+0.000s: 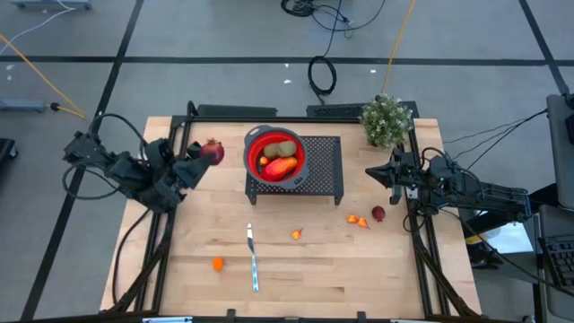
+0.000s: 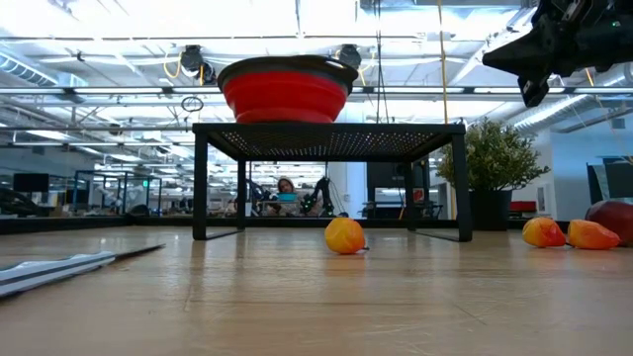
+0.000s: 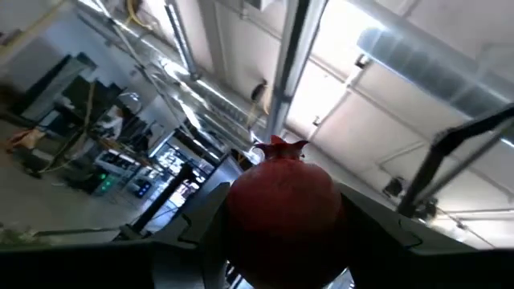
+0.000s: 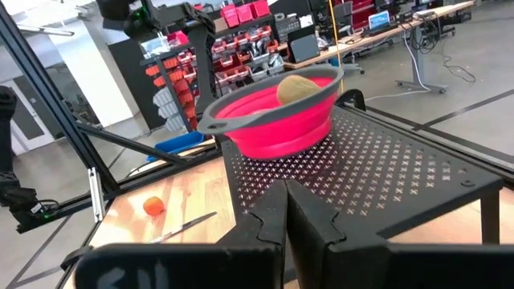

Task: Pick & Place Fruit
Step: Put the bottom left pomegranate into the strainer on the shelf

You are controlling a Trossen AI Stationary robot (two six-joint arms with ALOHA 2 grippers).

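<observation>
From where I stood, the left gripper (image 1: 199, 161) was up off the table at the left side, its fingers pinching a dark red pomegranate (image 1: 213, 151) with its little crown showing; in the left wrist view that fruit (image 3: 281, 210) sat snug between the two dark fingers (image 3: 201, 225), tilted up toward the ceiling. It hung just beside the left edge of the black perforated stand (image 1: 327, 170), near the red bowl (image 1: 255, 144) that sat on top of the stand. The bowl already held a red-orange oval piece (image 1: 281, 167), two brown-green kiwi-like ones (image 1: 284, 149) and a yellowish piece. The right gripper (image 1: 375, 172) waited at the right side of the table by the potted plant (image 1: 387, 119), its fingers pressed together on nothing, as the right wrist view showed. Down on the wood several pieces were not yet gathered: a dark red-purple one (image 1: 378, 213) and two small orange ones (image 1: 358, 221) near the right arm, another orange piece (image 1: 296, 234) in front of the stand, and one more (image 1: 217, 264) toward the near left, with the silver knife (image 1: 253, 260) lying between them. I took this to be the carrying step, fruit lifted and on its way to the bowl. The next move, as I judged it, called for bringing the pomegranate across over the bowl's rim, clearing it, and only then letting the fingers part so it dropped in among the others rather than rolling off the stand.
</observation>
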